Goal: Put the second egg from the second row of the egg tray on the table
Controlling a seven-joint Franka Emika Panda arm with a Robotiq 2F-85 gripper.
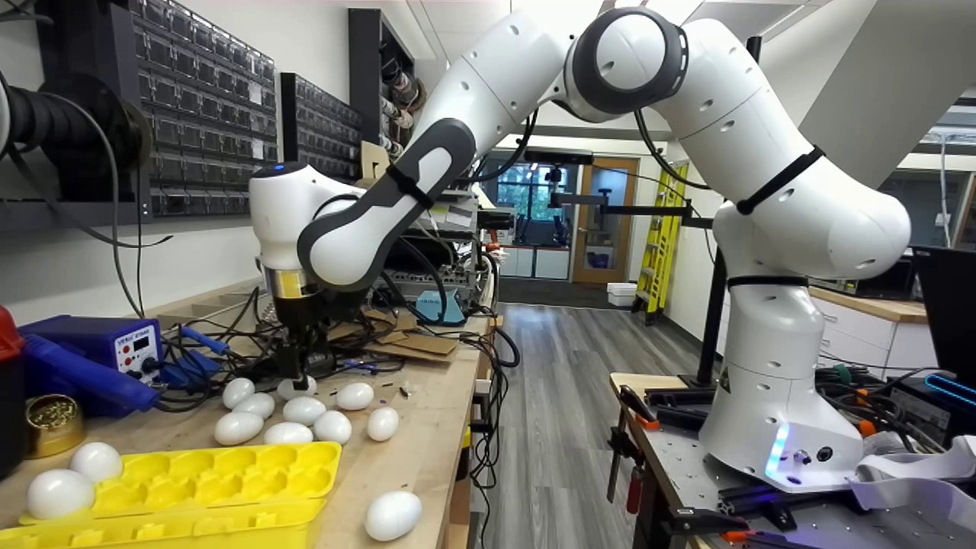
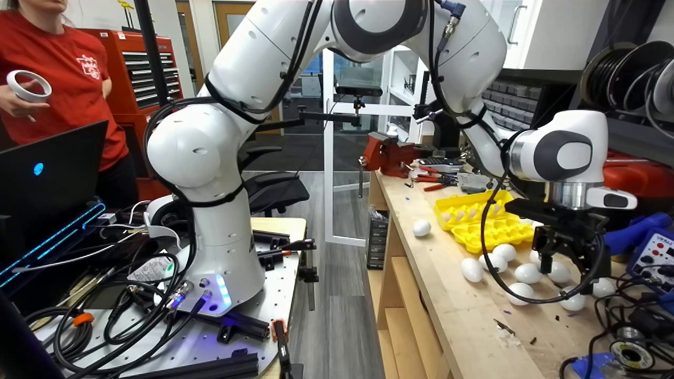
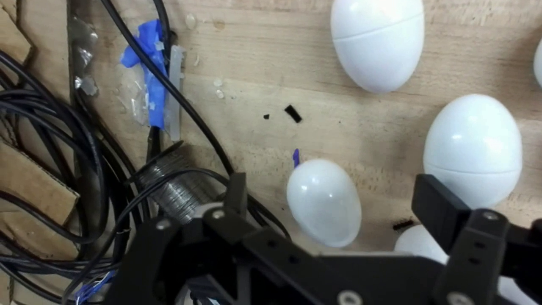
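Observation:
Several white eggs lie on the wooden table (image 1: 427, 427), grouped beside the yellow egg tray (image 1: 334, 465); the tray also shows in an exterior view (image 2: 463, 243). The cups I can see in its near half hold no eggs. I cannot tell which egg is the task's. In the wrist view one white egg (image 3: 324, 207) lies on the table between the spread fingers of my gripper (image 3: 336, 197), with gaps on both sides. My gripper is open, holds nothing, and points down low over the group in both exterior views (image 1: 296, 372) (image 2: 567, 275).
Other eggs (image 3: 473, 148) lie close to the right finger. Black cables (image 3: 84, 140) and a solder spool (image 3: 180, 184) lie by the left finger. One egg (image 1: 393, 515) lies apart near the table edge. A blue soldering station (image 1: 114, 347) stands by the wall.

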